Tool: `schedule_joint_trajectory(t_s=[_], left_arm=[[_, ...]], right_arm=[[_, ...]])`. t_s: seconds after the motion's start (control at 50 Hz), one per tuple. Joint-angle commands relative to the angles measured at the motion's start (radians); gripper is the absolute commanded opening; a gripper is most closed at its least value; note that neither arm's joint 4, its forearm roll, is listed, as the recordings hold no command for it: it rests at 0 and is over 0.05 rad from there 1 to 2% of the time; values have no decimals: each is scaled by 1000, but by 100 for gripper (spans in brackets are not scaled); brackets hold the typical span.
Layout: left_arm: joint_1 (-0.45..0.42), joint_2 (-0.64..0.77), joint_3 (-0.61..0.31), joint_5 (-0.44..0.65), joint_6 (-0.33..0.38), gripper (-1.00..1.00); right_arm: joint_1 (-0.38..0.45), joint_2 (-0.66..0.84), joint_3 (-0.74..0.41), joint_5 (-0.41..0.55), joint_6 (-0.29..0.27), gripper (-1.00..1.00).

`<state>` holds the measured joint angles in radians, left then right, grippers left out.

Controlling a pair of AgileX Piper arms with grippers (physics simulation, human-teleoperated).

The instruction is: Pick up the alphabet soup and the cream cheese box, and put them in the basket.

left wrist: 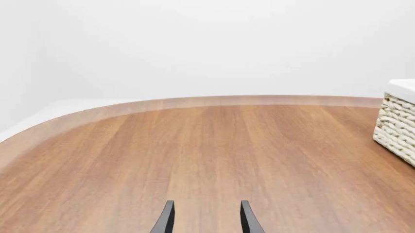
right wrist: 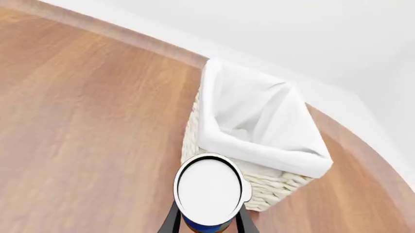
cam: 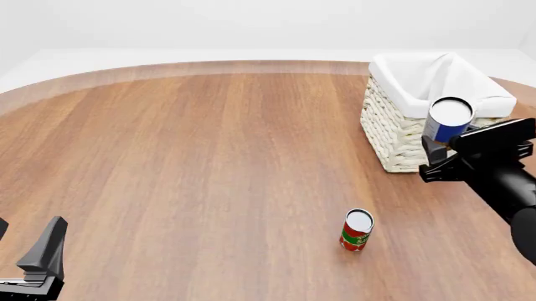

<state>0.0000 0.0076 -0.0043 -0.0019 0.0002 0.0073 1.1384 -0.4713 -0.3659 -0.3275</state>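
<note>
Both arms were rendered in matte black, without markings. The right claw (cam: pixel 448 150) was carried on a blocky black head ahead of a thick, rounded black link. The left claw (cam: pixel 29 251) was built of dark grey wedge-shaped fingers (left wrist: pixel 165 219), seen as thin, tapering, slightly curved black blades.

bright, even light | soft faint shadows | sharp, no glare

Bare brown wooden tabletop (cam: pixel 209 157) left and centre; obstacles: small red-and-green can (cam: pixel 356 230) centre-right, large cream woven cloth-lined basket (cam: pixel 393 135) far right.
</note>
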Motion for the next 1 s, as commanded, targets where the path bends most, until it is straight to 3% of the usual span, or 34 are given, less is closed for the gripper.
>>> schedule_joint_trajectory(t_s=[0.02, 0.18, 0.48, 1.0], left_arm=[[0, 0, 0, 0, 0, 100], [0, 0, 0, 0, 0, 100], [0, 0, 0, 0, 0, 100], [0, 0, 0, 0, 0, 100]], right_arm=[[0, -24, -115, 95, -19, -100], [1, 0, -188, 135, -34, -100], [-14, 77, -428, 276, -61, -100], [-51, 376, -822, 410, -31, -100]])
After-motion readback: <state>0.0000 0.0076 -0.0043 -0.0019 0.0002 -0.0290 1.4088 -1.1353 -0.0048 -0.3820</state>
